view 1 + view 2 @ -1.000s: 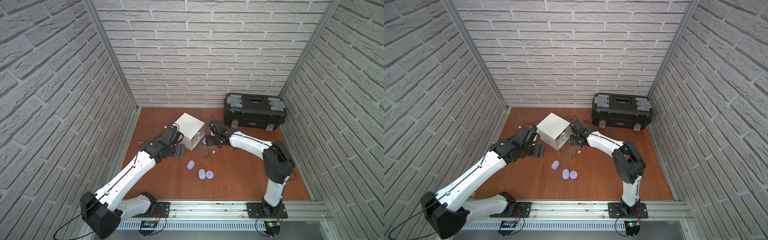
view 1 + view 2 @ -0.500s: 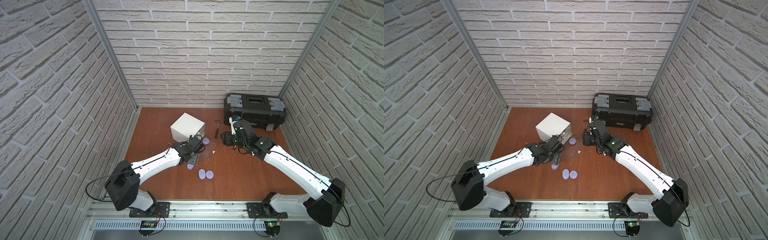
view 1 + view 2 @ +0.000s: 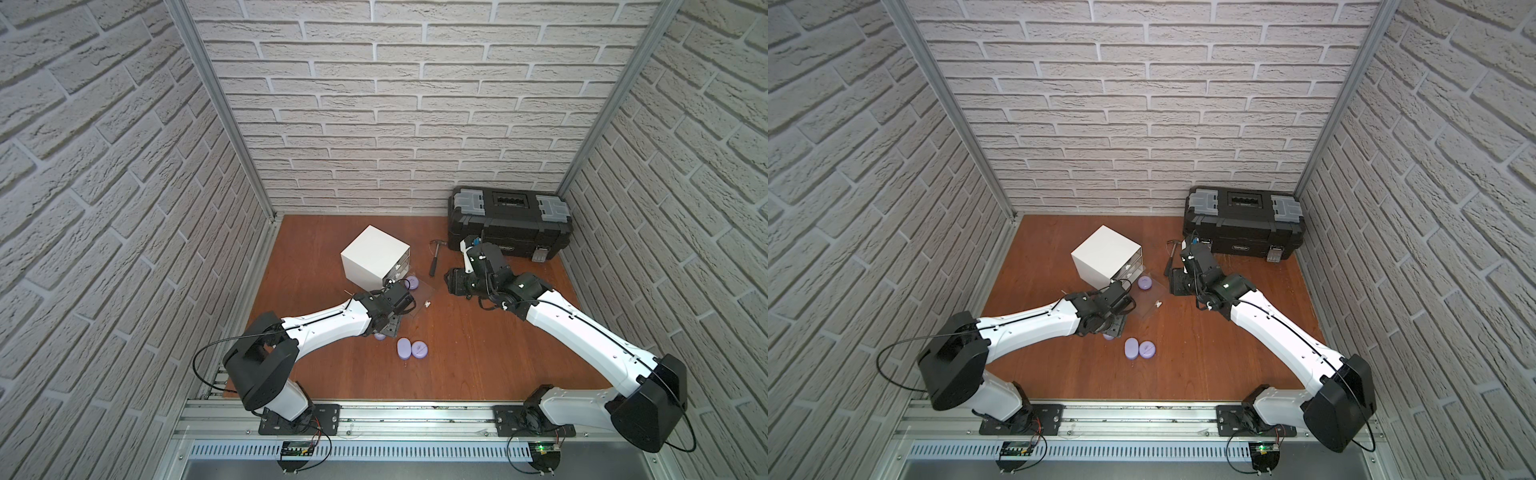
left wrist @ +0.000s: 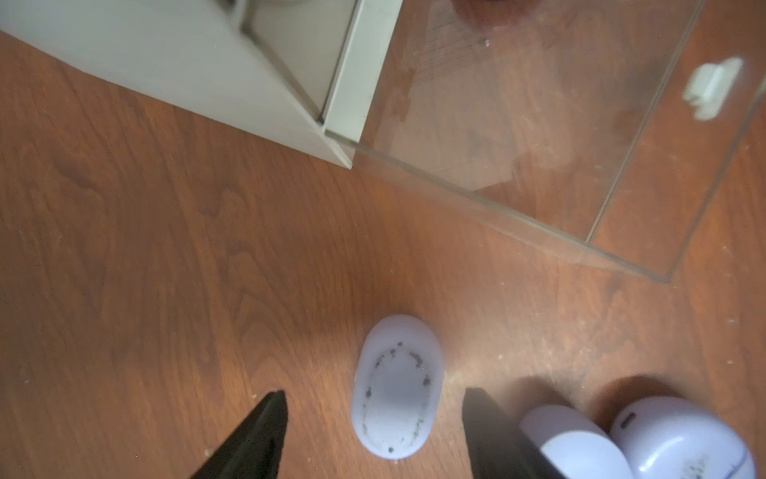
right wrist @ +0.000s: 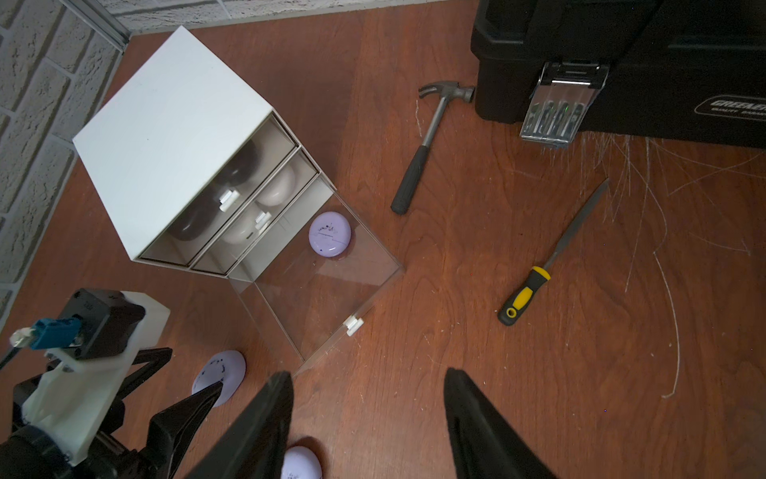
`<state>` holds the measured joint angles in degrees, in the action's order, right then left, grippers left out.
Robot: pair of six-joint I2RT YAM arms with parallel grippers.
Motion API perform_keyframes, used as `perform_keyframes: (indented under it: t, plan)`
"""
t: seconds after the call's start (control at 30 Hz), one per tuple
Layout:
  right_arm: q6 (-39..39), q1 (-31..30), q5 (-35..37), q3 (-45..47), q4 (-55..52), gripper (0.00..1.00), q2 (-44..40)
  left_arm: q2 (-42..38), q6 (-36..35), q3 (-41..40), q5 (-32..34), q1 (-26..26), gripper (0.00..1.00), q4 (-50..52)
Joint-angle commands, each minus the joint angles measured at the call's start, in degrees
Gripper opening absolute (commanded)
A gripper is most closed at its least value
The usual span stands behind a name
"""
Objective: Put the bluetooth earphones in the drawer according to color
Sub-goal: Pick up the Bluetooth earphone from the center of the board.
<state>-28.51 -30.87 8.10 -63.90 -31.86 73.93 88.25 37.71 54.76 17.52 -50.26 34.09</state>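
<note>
- While your left gripper point(image 4: 373, 394) straddles a lavender case point(image 4: 396, 390) on the tabletop point(image 4: 166, 249), its jaws stand apart, not touching it.
- Your right gripper point(image 5: 367, 371) hangs parted, empty.
- A second lavender case point(image 5: 330, 234) lies in the pulled-out bottom drawer point(image 5: 323, 298).

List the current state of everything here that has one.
Top drawer: shut, black cases inside.
Middle drawer: shut, white cases inside.
Bottom drawer: pulled out, one lavender case inside.
Toolbox: shut.
Left gripper: open, jaws either side of a loose case, not touching.
Right gripper: open, empty.
</note>
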Motion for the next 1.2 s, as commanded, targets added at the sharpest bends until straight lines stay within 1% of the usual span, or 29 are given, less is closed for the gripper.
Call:
perform_keyframes:
  t: [0.0, 0.27, 0.6, 0.97, 1.17]
  plan:
    - [-0.45, 0.37, -0.73, 0.97, 2.50, 0.63, 0.16, 0.17, 0.32, -1.55, -1.30, 0.34, 0.71, -1.42]
    - [-0.57, 0.46, -1.82, 0.29, 1.99, 0.63, 1.37, 1.20, 0.28, -3.03, -2.77, 0.47, 0.72, -2.88]
    - [-0.81, 0.47, -1.87, 0.57, 1.70, 0.63, 1.40, 1.89, -0.19, -4.94, -6.30, 2.41, 0.73, -5.17]
    - [-0.87, 0.53, -1.94, 0.97, 1.97, 0.62, 1.49, 2.87, -1.27, -4.75, -7.64, 3.05, 0.63, -5.18]
    - [-0.67, 0.65, -1.79, 1.06, 1.99, 0.62, 1.33, 3.14, -1.51, -4.82, -7.97, 3.06, 0.56, -4.92]
